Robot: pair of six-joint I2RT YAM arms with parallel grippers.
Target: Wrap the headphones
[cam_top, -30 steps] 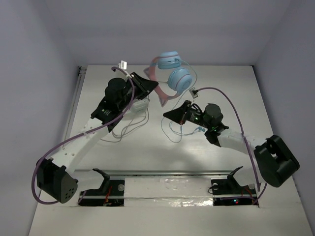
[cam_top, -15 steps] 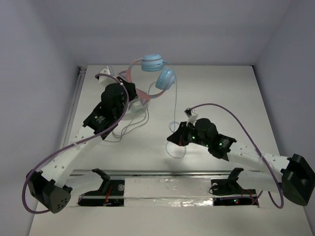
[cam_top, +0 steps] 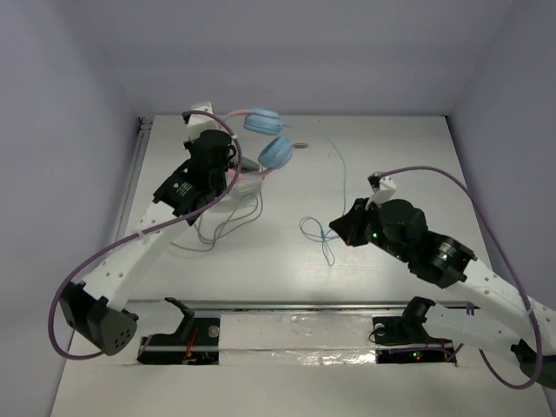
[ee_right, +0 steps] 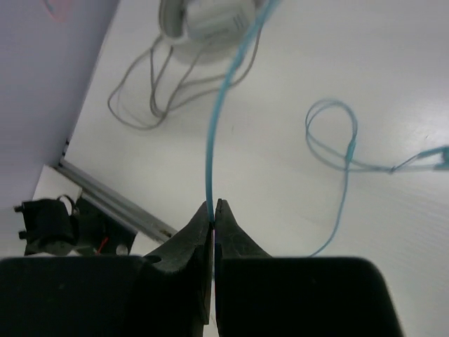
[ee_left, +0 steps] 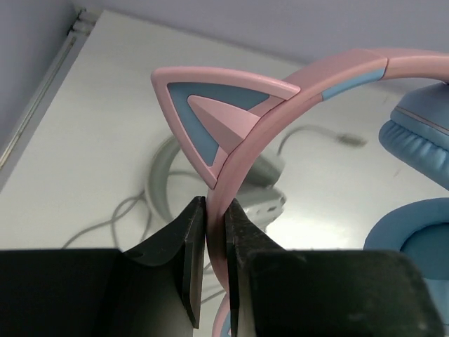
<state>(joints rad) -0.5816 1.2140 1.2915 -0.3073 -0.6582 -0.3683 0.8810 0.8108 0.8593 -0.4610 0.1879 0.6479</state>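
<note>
The headphones hang off the table in my left gripper [cam_top: 236,170], pink cat-ear headband [cam_top: 228,116] up, two light blue ear cups [cam_top: 276,152] to its right. In the left wrist view the jaws [ee_left: 215,232] are shut on the pink headband [ee_left: 280,91] just below a cat ear [ee_left: 217,112], with an ear cup [ee_left: 421,140] at the right. The thin light blue cable [cam_top: 337,161] runs to my right gripper [cam_top: 340,228]. In the right wrist view that gripper [ee_right: 212,207] is shut on the cable [ee_right: 217,119]; a slack loop [ee_right: 337,133] lies on the table.
The larger white-grey headphones [cam_top: 245,184] lie on the table under the left gripper, their grey cable [cam_top: 213,230] in loops toward the near left; they also show in the right wrist view [ee_right: 207,21]. A metal rail [cam_top: 295,306] runs along the near edge. Walls close in left, right and back.
My left arm has carried the headphones leftward over the white-grey set. My right arm has pulled back to the right, holding the cable, which now stretches out longer.
</note>
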